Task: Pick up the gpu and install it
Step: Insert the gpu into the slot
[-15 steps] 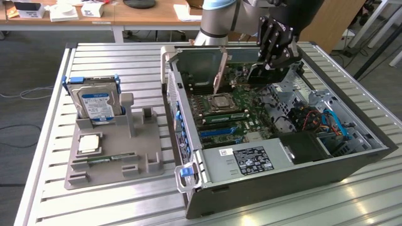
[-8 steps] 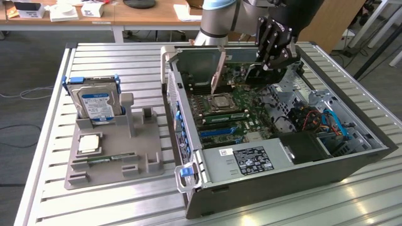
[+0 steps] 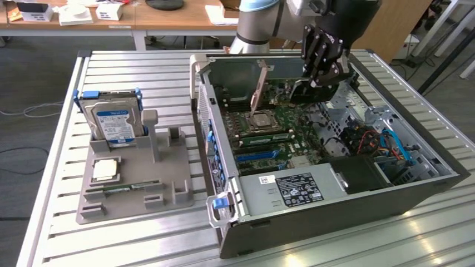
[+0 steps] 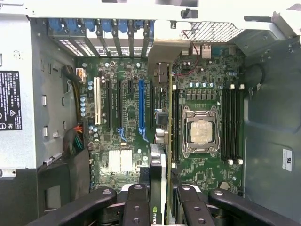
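The gpu (image 3: 286, 89) hangs edge-on inside the open computer case (image 3: 386, 206), above the motherboard, with its grey metal bracket toward the case's rear wall. My gripper (image 3: 321, 82) is shut on the card's other end. In the wrist view the gpu (image 4: 162, 141) runs as a thin slab between my two black fingers (image 4: 136, 202), with the gripper (image 4: 160, 190) closed around it. The card lies over the board between the blue expansion slot (image 4: 141, 106) and the processor socket (image 4: 201, 132). Whether it touches a slot is hidden.
A grey parts holder (image 3: 171, 178) at the exterior view's left carries a silver hard drive (image 3: 113, 119), a processor chip (image 3: 105, 169) and a memory stick (image 3: 126, 186). The power supply (image 3: 290, 192) and cables (image 3: 371, 142) crowd the case's near end.
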